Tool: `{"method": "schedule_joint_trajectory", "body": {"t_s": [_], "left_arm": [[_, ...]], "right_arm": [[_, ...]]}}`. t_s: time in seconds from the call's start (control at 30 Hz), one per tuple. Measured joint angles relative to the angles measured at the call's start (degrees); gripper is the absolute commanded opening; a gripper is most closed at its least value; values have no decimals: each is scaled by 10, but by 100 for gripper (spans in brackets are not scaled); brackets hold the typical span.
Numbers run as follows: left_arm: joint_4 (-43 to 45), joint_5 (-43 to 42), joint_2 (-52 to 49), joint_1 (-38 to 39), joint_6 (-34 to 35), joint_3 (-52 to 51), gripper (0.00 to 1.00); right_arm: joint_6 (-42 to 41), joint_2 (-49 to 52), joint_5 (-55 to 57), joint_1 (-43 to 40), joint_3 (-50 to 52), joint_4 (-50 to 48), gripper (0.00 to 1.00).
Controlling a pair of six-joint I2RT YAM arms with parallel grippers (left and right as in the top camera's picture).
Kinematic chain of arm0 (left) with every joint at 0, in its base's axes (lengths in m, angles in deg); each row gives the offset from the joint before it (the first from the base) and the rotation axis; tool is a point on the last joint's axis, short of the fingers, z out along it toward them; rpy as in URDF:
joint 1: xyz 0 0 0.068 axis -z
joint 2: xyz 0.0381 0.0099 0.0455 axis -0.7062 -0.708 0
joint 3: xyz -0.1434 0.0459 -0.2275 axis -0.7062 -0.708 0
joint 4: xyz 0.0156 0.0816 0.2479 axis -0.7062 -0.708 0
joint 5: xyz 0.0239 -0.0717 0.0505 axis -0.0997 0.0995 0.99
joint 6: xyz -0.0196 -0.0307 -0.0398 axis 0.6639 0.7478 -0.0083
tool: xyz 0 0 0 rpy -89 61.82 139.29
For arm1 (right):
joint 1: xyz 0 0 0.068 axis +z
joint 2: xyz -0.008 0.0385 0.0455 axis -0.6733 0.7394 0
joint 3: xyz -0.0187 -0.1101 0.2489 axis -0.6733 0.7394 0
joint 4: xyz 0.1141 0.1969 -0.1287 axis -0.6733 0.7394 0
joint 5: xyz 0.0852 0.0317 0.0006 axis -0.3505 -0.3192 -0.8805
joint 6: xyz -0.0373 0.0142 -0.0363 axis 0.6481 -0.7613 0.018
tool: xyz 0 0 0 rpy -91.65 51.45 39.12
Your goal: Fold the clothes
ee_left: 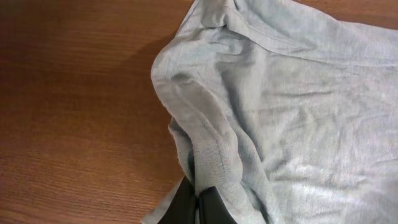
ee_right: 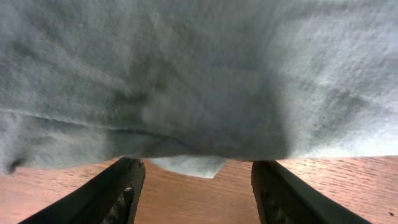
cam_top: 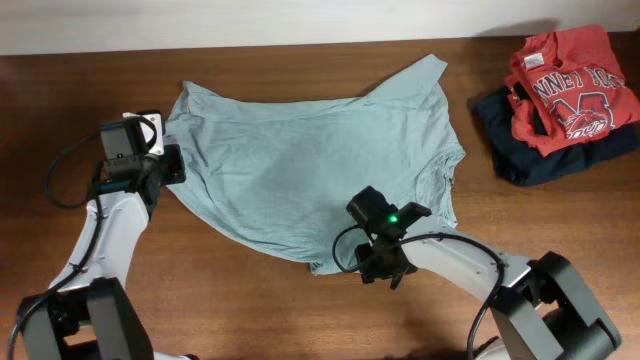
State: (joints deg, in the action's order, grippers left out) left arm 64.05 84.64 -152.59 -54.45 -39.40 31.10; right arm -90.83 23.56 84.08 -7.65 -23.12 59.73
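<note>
One sage T-shirt (cam_top: 310, 160) lies spread. Left gripper (ee_left: 199, 205), at nine o'clock, pinches its edge; right gripper (ee_right: 196, 186), six o'clock, jaws spread.

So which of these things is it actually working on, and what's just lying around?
In the job: pale sage-green soft-fabric T-shirt; left fingers pinching its edge; right fingers, open by its lower edge.
Lying about: red shirt with white lettering; dark navy folded garment beneath it.
</note>
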Motion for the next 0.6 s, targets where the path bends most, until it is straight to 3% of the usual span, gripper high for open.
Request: {"method": "schedule_joint_trajectory", "body": {"t_s": [0.27, 0.37, 0.43, 0.53, 0.6], "left_arm": [[7, 0, 0, 0, 0, 0, 1], [7, 0, 0, 0, 0, 0, 1], [7, 0, 0, 0, 0, 0, 1], [7, 0, 0, 0, 0, 0, 1], [7, 0, 0, 0, 0, 0, 1]], "right_arm": [[0, 0, -4, 0, 8, -20, 59], [4, 0, -3, 0, 9, -26, 36], [5, 0, -4, 0, 9, -28, 27], [10, 0, -4, -1, 9, -27, 4], [10, 0, -4, -1, 9, -25, 4]]}}
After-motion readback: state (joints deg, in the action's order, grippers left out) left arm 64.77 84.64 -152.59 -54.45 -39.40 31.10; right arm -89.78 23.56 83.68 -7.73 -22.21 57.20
